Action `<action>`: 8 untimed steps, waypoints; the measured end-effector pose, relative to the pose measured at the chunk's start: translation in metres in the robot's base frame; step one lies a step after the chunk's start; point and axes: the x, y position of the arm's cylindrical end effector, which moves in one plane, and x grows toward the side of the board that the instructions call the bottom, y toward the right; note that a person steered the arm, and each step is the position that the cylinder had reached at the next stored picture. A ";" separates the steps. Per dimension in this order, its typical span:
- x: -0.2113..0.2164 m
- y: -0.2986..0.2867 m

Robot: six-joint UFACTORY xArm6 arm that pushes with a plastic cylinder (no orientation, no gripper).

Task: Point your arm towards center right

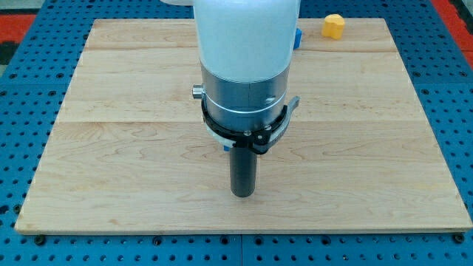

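Note:
My tip (pixel 242 193) rests on the wooden board (pixel 111 148) near the view's bottom centre. The white and grey arm body rises above it and hides much of the board's middle. A yellow block (pixel 334 26), roughly hexagonal, lies at the view's top right, far from the tip. A blue block (pixel 297 37) peeks out from behind the arm at the top, mostly hidden, shape unclear. A small blue sliver (pixel 227 146) shows just left of the rod under the arm's collar.
The board lies on a blue perforated table (pixel 22 111). Red surface shows at the view's top corners (pixel 15 15).

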 end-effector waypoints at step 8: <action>0.000 0.020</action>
